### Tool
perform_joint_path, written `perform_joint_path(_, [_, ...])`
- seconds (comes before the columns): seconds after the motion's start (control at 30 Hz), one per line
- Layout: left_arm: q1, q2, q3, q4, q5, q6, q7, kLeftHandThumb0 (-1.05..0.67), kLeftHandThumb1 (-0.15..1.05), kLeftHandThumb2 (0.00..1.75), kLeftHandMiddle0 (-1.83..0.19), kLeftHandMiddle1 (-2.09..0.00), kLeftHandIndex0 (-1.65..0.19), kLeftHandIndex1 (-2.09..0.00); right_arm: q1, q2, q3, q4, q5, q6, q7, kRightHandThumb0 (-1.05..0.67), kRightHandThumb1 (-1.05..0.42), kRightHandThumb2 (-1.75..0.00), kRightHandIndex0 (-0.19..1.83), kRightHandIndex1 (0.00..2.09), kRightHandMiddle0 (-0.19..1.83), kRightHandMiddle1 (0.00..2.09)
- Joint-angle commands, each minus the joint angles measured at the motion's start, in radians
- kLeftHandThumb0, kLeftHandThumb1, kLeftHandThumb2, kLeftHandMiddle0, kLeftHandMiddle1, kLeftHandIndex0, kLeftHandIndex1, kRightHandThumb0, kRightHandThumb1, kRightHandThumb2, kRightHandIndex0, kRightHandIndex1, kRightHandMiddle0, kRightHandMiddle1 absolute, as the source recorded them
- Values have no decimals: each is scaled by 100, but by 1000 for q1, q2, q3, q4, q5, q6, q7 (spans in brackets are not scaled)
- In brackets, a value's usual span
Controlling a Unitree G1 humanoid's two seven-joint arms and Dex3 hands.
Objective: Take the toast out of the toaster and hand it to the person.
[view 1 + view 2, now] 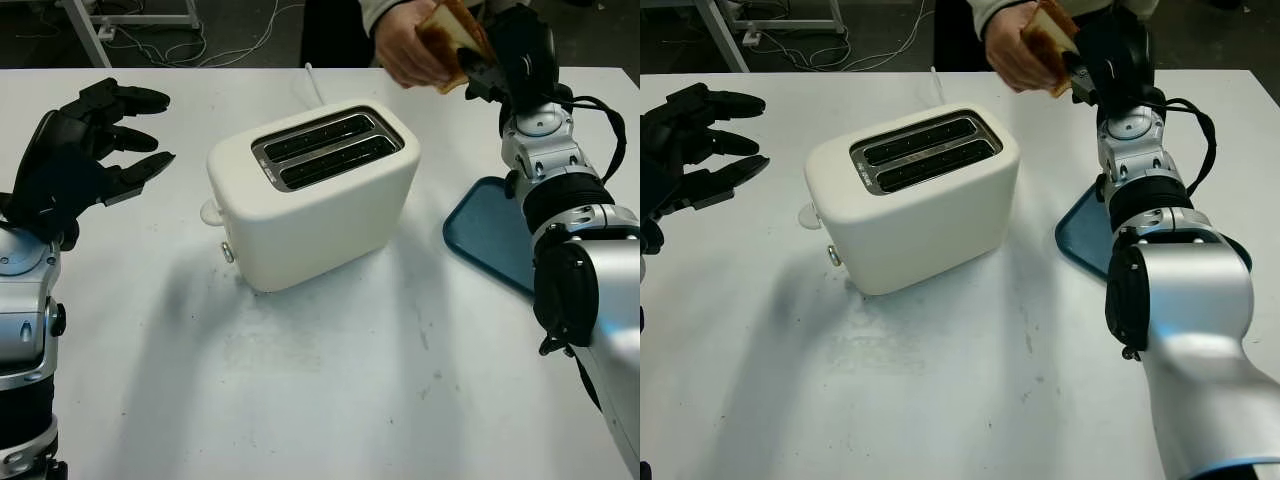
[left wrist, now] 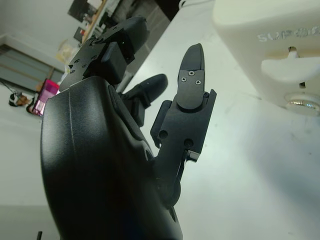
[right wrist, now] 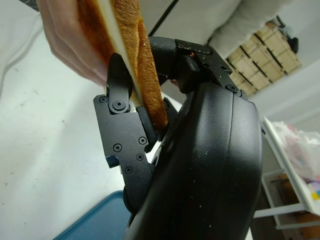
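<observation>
A slice of browned toast (image 1: 455, 35) is up at the far right of the table, above its back edge. My right hand (image 1: 478, 72) is shut on it; in the right wrist view the toast (image 3: 145, 85) sits pinched between a black finger (image 3: 120, 130) and the others. A person's hand (image 1: 405, 50) grips the same slice from the other side. The white two-slot toaster (image 1: 310, 195) stands mid-table with both slots dark and empty. My left hand (image 1: 130, 135) is open, raised above the table left of the toaster.
A blue tray (image 1: 490, 230) lies on the white table under my right forearm. The toaster's lever knob (image 2: 285, 67) faces my left hand. A white cord (image 1: 312, 85) runs back from the toaster. Bare table spreads in front of the toaster.
</observation>
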State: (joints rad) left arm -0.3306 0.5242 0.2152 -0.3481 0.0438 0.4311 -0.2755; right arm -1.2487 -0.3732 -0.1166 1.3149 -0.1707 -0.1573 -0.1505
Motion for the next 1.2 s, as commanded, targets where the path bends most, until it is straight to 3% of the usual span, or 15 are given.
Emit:
perform_joint_path(0.0, [12, 15, 0, -9, 7, -6, -1, -21, 86, 20, -30, -107, -37, -66, 10, 12, -11, 2, 19, -24, 10, -22, -92, -33, 72, 175, 45, 175])
perform_joint_path(0.53, [20, 17, 0, -6, 13, -21, 0, -22, 86, 20, -32, -106, -38, -65, 20, 5, 9, 5, -5, -37, 41, -19, -92, -35, 79, 175, 48, 175])
perform_joint_path(0.83, [21, 14, 4, 3, 8, -34, 1, -23, 85, 19, -32, -107, -39, -65, 54, -20, 114, -3, -104, -103, -19, -15, -92, -30, 72, 175, 48, 168])
perform_joint_path(0.97, [21, 4, 9, 9, -2, -35, 4, -24, 85, 19, -31, -107, -38, -65, 75, -36, 172, -11, -162, -127, -75, -27, -92, -22, 67, 175, 56, 157])
perform_joint_path(1.0, [22, 2, 10, 10, -4, -35, 4, -24, 85, 19, -31, -107, -38, -65, 79, -38, 176, -14, -164, -130, -77, -38, -92, -15, 62, 164, 56, 143])
perform_joint_path(1.1, [24, 4, 10, 14, -4, -49, 6, -24, 85, 19, -32, -108, -38, -66, 88, -56, 203, -26, -176, -124, 7, -63, -92, -5, 54, 68, 56, 51])
perform_joint_path(1.13, [25, 3, 9, 13, -4, -50, 7, -23, 85, 20, -31, -108, -38, -66, 94, -66, 219, -33, -188, -128, 32, -73, -91, -3, 46, 37, 47, 24])
perform_joint_path(1.17, [27, 2, 10, 12, -5, -49, 9, -23, 85, 20, -31, -108, -38, -66, 100, -75, 233, -41, -198, -134, 49, -78, -91, -2, 41, 23, 41, 12])
